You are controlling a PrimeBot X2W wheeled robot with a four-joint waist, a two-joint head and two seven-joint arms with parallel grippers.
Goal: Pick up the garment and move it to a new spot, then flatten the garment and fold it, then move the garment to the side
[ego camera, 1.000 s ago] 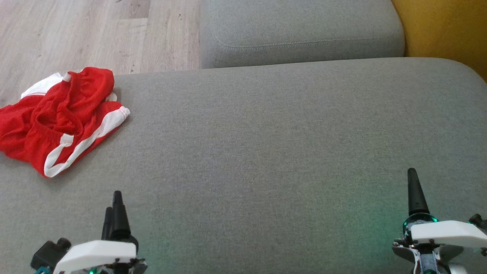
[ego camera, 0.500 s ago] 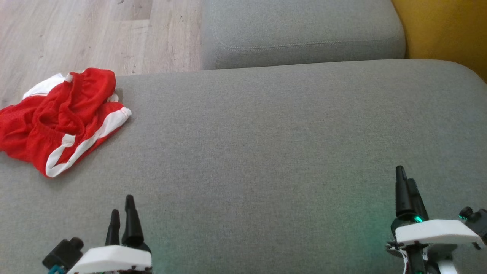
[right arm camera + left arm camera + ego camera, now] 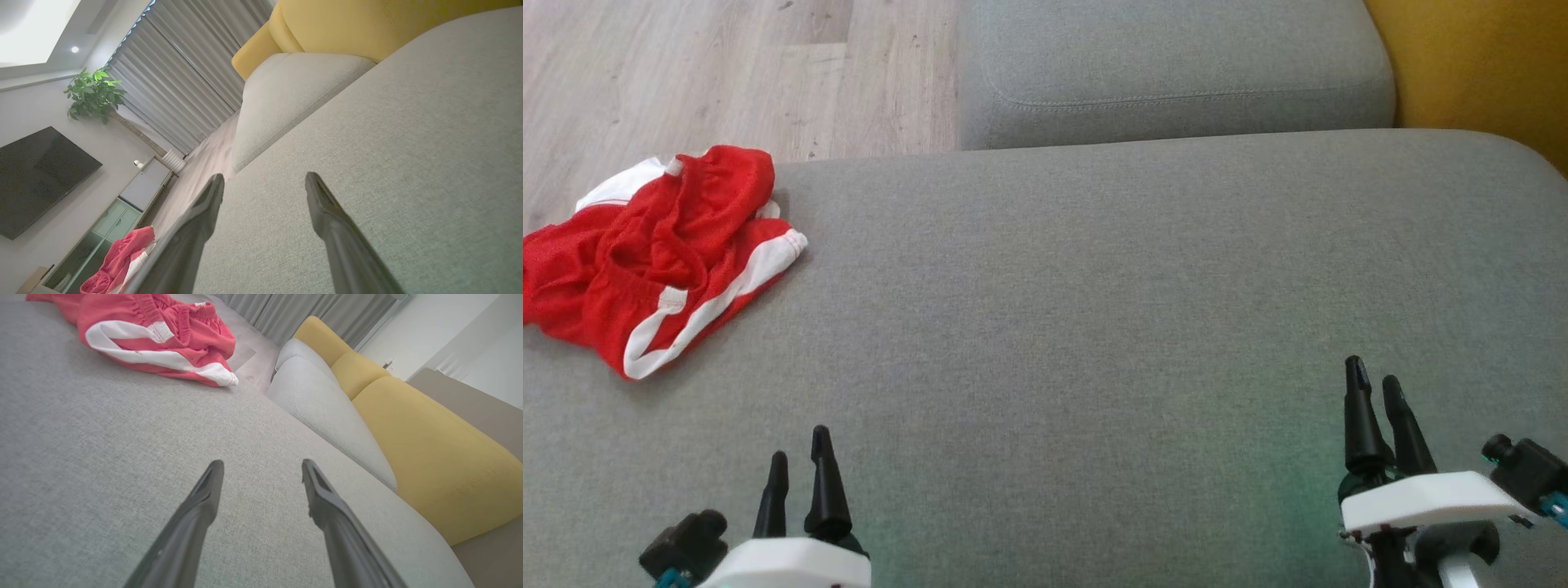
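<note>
Left end effector [image 3: 800, 442] gapes, well apart from crumpled red-and-white garment [image 3: 662, 253].

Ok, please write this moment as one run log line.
stage: before pickup | left hand: open, empty | right hand: open, empty | garment: crumpled, untouched, far left corner of grey cushion

No readable text, labels or numbers — anywhere.

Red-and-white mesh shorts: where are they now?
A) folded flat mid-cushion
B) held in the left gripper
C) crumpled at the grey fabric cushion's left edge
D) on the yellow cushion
C: the red-and-white mesh shorts lie bunched at the grey fabric cushion's left edge, apart from the open left gripper.
</note>
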